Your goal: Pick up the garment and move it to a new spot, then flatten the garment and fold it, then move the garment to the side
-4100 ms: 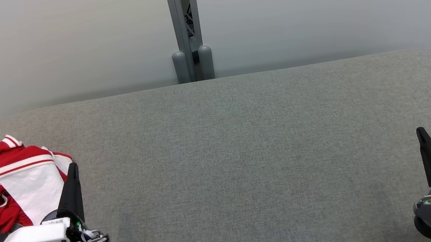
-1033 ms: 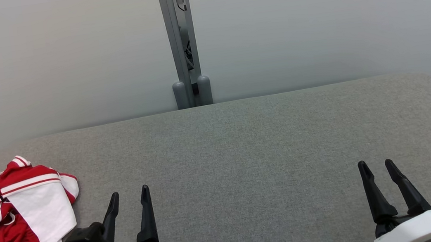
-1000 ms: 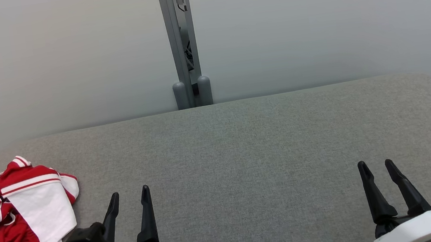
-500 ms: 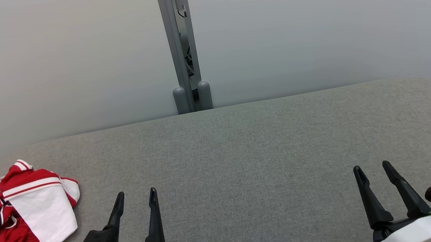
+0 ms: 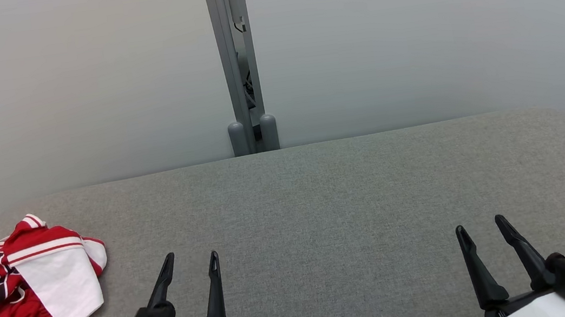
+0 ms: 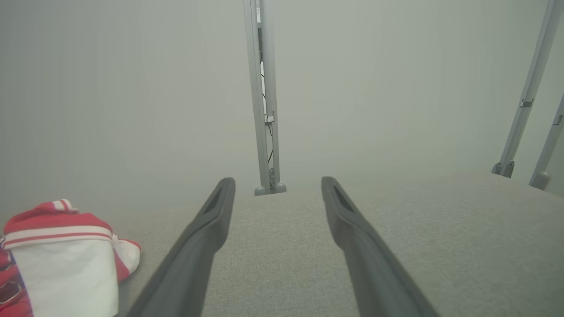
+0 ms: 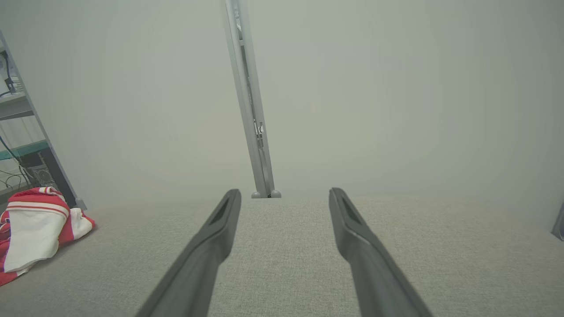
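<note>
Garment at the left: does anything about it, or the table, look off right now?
The garment lies bunched and rumpled near the left end of the table, a white panel flopped over red folds, not a neat flat fold. The left gripper and right gripper hang open, clear of it. Nothing else stands out.

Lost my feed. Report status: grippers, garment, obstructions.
Left gripper open, empty. Right gripper open, empty. Garment crumpled at table's left end, untouched. Nothing between it and left gripper.
</note>
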Tool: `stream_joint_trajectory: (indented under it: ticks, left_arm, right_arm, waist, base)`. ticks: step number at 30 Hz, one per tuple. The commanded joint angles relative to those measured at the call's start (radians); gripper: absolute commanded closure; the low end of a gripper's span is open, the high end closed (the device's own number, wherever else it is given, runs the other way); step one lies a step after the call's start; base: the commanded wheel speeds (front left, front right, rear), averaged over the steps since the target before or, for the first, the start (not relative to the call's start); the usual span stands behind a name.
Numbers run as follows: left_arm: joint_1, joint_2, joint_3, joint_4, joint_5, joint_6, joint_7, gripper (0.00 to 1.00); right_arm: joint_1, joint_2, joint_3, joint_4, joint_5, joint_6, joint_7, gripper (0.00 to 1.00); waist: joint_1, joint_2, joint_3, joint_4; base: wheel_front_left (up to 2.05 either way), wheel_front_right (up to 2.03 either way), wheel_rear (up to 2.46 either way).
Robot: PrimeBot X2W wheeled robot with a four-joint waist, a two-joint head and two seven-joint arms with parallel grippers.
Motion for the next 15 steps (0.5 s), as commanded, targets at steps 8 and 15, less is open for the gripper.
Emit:
stream_joint_trajectory:
  ticks: [8, 15]
  left_arm:
    - [0.007, 0.004, -0.013, -0.002, 0.073, 0.011, -0.021, 0.00]
    - [0.014, 0.004, -0.023, -0.002, 0.130, 0.015, -0.037, 0.00]
  right_arm:
    - [0.013, -0.010, 0.010, -0.010, -0.072, 0.002, -0.022, 0.00]
    - [0.020, -0.011, 0.015, -0.013, -0.123, 0.002, -0.038, 0.00]
  waist:
    - [0.0000, -0.0001, -0.006, -0.003]
    - [0.0000, -0.0001, -0.015, -0.006]
  base:
    - [0.00, 0.00, 0.00]
    - [0.00, 0.00, 0.00]
